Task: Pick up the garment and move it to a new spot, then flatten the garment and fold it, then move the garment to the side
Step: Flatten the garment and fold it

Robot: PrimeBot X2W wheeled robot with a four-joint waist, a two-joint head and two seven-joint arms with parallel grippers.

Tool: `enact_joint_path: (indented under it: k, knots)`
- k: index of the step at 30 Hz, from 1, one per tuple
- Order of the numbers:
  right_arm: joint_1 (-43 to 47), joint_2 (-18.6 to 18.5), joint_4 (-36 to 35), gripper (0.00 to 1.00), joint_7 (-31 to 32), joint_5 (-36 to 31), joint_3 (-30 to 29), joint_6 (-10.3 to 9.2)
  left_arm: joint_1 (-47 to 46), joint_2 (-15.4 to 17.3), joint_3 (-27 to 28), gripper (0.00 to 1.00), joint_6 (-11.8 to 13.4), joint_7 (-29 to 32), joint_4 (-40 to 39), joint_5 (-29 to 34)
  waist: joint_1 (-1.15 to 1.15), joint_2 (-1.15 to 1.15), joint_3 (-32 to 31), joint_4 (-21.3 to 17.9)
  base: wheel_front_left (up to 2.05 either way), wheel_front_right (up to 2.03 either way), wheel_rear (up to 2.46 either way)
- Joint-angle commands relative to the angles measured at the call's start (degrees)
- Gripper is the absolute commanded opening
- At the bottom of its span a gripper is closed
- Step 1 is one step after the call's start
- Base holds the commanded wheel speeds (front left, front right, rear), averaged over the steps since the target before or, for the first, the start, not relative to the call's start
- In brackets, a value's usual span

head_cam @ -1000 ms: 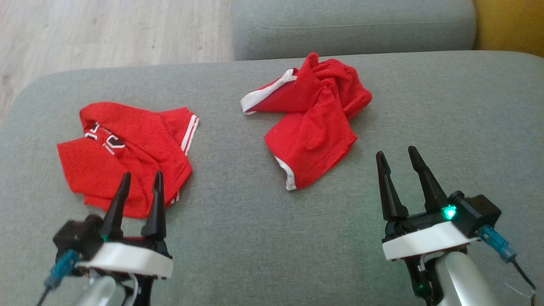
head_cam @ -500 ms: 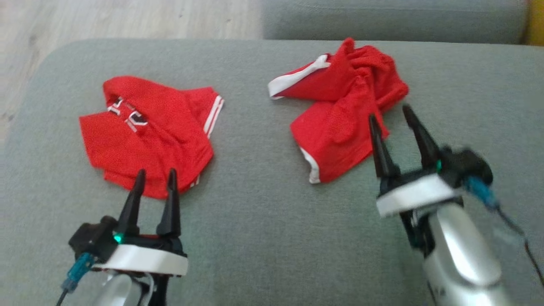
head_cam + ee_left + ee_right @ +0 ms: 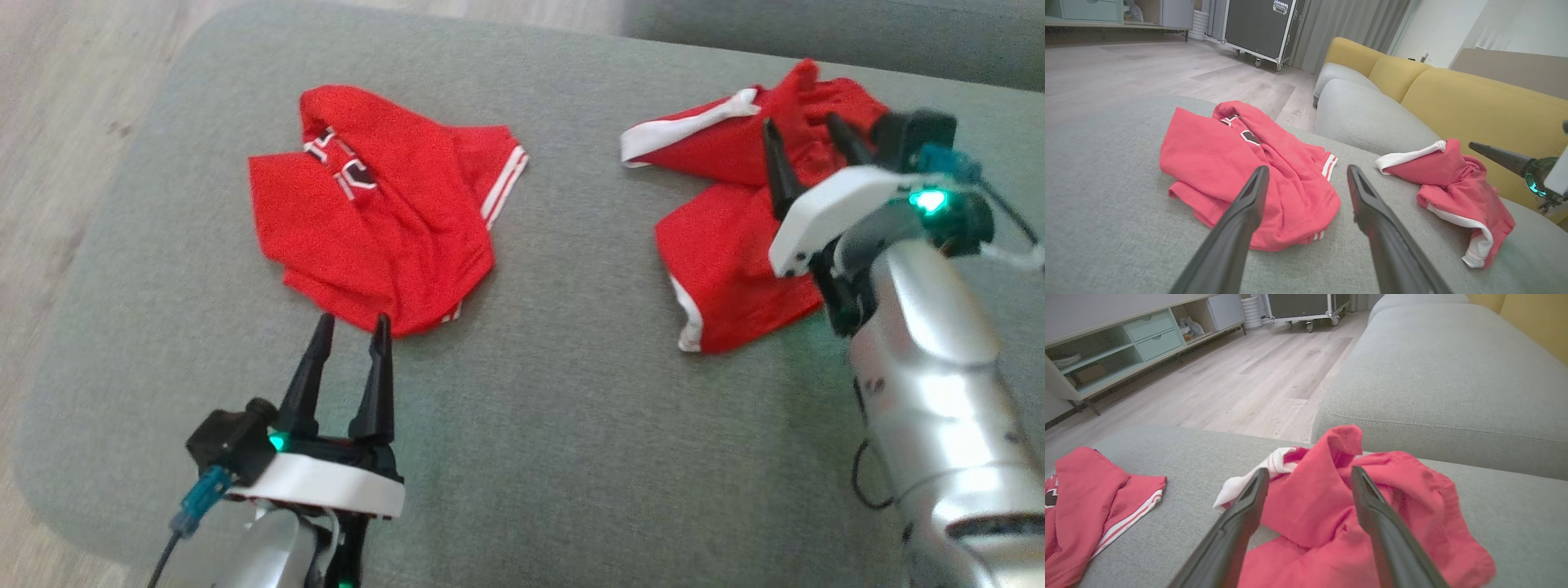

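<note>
Red crumpled cloth garment w/ white trim (image 3: 735, 245) lies on grey fabric sofa cushion (image 3: 571, 425), right pincer (image 3: 800, 122) wide open over it, left pincer (image 3: 353, 320) (also empty) open nr folded red jersey (image 3: 375, 220).

this looks like a home living room. a broad grey fabric sofa seat (image 3: 571, 457) sits in front of mustard-yellow upholstered back cushions (image 3: 1453, 102), above a pale wood-plank floor (image 3: 1257, 379). by the wall stands a low white sideboard with mint-green drawers and open shelves (image 3: 1147, 335). long grey curtains (image 3: 1347, 24) hang behind a black metal-edged case on castors (image 3: 1261, 28).
</note>
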Motion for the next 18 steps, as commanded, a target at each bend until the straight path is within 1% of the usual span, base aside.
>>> enact_joint_path:
  k: [1,8,11,14,16,17,18]
  knots:
    - [-3.8,-0.1,0.4,1.00,0.5,-1.2,0.1,-0.04,-2.6,-0.1,2.0,1.00,-0.6,-0.6,-0.9,0.9,-0.01,0.00,0.9,1.7,0.00,0.00,0.00]
    - [-10.8,-3.3,9.4,1.00,3.5,-4.1,-2.1,-0.04,-3.5,-2.1,1.6,1.00,-1.7,-0.6,0.7,1.8,-0.01,0.00,2.4,4.6,0.00,0.00,0.00]
    - [-12.4,-4.0,11.6,1.00,4.5,-4.2,-1.9,-0.04,-3.8,-2.6,1.3,1.00,-1.8,-0.6,1.0,2.0,-0.01,0.00,3.0,5.3,0.00,0.00,0.00]
    - [-14.7,-4.6,14.7,1.00,6.5,-3.6,-0.5,-0.04,-4.5,-3.2,1.1,1.00,-2.0,-0.6,1.2,2.0,-0.01,0.00,3.9,6.0,0.00,0.00,0.00]
    - [-15.9,-4.6,16.4,1.00,7.8,-3.1,1.8,-0.04,-4.9,-3.5,1.2,1.00,-2.1,-0.6,1.2,2.0,-0.01,0.00,4.4,6.2,0.00,0.00,0.00]
    - [-16.5,-4.5,17.1,0.75,8.1,-2.3,2.9,-0.04,-5.0,-3.6,1.3,1.00,-2.1,-0.6,1.3,2.0,-0.01,0.00,4.6,6.2,0.00,0.00,0.00]
    - [-17.1,-4.6,17.2,0.05,7.8,-1.7,4.1,-0.04,-5.1,-3.7,1.4,1.00,-2.1,-0.6,1.4,2.0,-0.01,0.00,4.7,6.2,0.00,0.00,0.00]
